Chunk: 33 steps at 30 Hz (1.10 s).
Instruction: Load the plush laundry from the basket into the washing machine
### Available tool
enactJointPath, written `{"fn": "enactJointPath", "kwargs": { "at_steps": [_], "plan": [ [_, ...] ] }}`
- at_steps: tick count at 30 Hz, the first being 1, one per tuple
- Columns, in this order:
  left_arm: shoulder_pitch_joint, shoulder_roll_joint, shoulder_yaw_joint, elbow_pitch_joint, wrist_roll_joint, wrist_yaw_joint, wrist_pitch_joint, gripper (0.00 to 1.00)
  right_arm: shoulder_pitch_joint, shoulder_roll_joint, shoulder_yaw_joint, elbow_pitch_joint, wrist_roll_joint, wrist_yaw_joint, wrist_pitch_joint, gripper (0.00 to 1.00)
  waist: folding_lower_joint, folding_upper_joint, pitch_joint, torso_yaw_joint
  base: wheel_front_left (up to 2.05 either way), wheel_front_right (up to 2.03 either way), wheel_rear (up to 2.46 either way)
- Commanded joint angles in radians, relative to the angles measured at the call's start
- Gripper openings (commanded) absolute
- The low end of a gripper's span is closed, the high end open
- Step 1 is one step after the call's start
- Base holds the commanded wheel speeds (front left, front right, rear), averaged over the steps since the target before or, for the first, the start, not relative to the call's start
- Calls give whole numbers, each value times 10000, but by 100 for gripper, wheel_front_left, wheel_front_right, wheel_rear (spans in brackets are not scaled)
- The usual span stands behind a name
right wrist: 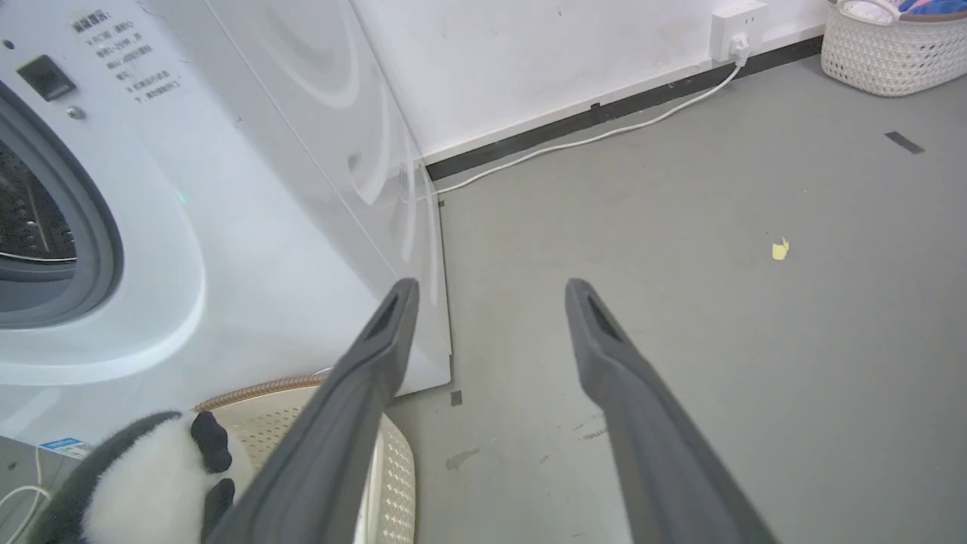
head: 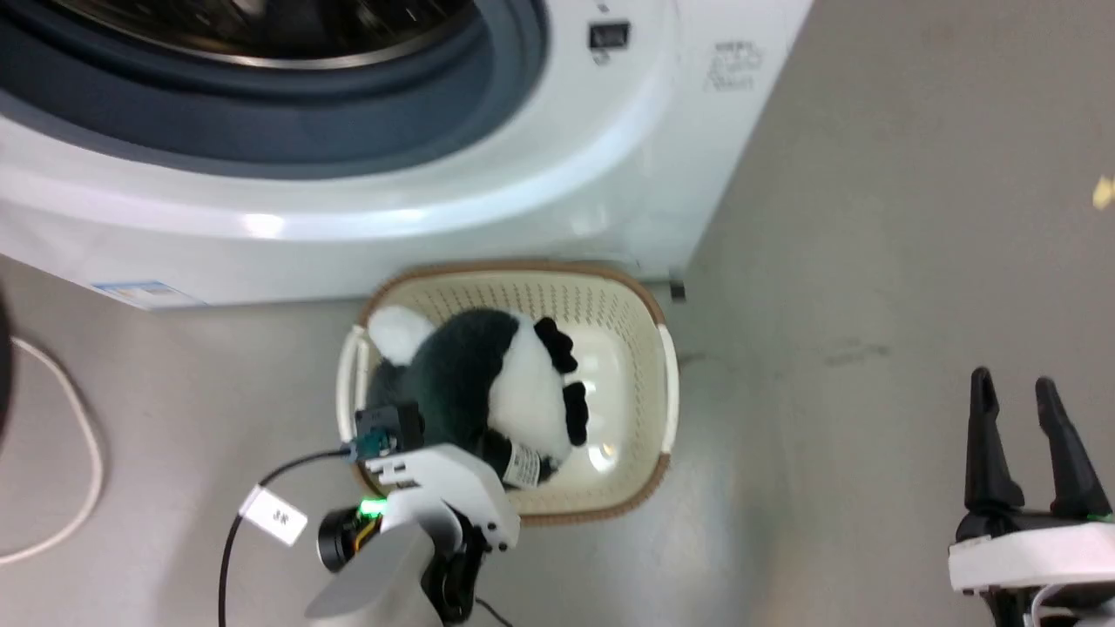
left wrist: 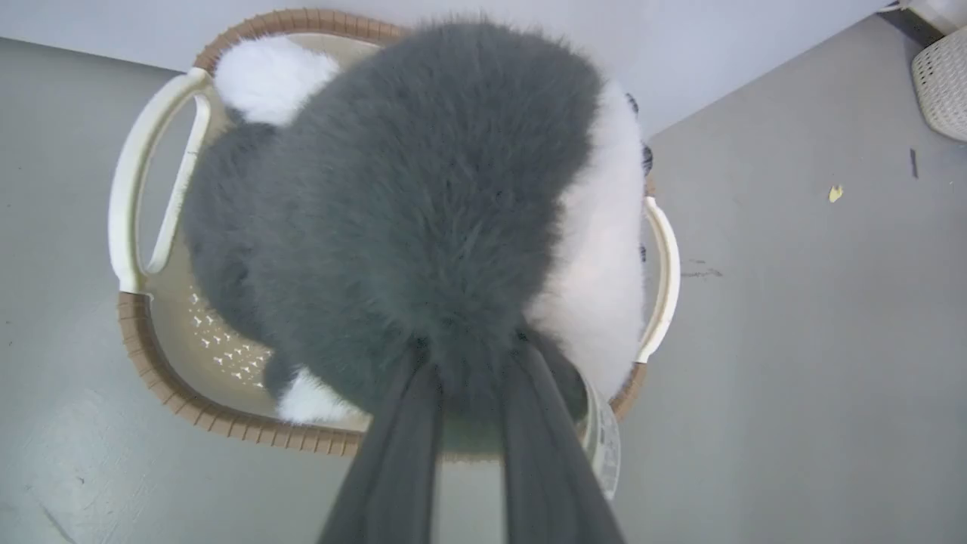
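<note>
head view: the plush panda [head: 475, 383] lies in the basket [head: 610, 300] and fills its left half. its dark back is up, with a white furry tuft at the far left and black paws toward the middle. the basket's right half shows bare cream bottom. a white printed label [head: 523, 466] sticks out at the panda's near edge. the basket stands on the grey floor [head: 871, 261] just in front of the white washing machine [head: 523, 200]; whether it touches the machine's foot i cannot tell. the machine's grey gasket [head: 348, 131] rings the porthole, and a strip of steel drum [head: 261, 26] shows inside.

left wrist view has the left end effector [left wrist: 472, 355] with both fingers [left wrist: 393, 446] sunk tip-first in the dark fur, clenched on a tuft of the panda between them. in the head view its white wrist housing [head: 444, 488] hangs over the basket's near rim, and a black cable [head: 274, 475] with a white tag loops off to the left.

the right end effector [head: 1013, 380] hovers over bare floor well to the right of the basket, fingers spread, released and holding nothing. a white cord [head: 83, 435] lies on the floor at the far left, and a small yellowish scrap [head: 1104, 192] at the far right. right wrist view adds a wall socket [right wrist: 736, 23] with a socket lead [right wrist: 589, 136] running along the skirting, and a white woven basket [right wrist: 891, 45] in the far corner.
</note>
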Motion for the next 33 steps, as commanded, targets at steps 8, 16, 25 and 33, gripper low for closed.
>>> {"fn": "enactJointPath", "kwargs": {
  "at_steps": [8,16,25,33],
  "plan": [
    [1458,256,1225,-1925,780,310,-125,0,632,24,76,372,183,-7,-33,100,1,0,-1906,871,0,0,0],
    [3071,395,2341,-4328,2117,658,-126,0,1159,25,146,782,397,-7,-116,100,1,0,-2898,1208,0,0,0],
    [4419,537,3196,-6433,3635,816,-127,0,1565,25,267,1145,603,-7,-229,100,1,0,-3752,1346,0,0,0],
    [4029,622,3615,-6820,4047,692,-127,0,1598,25,321,1179,644,-7,-267,100,1,0,-3784,1278,0,0,0]
  ]
}}
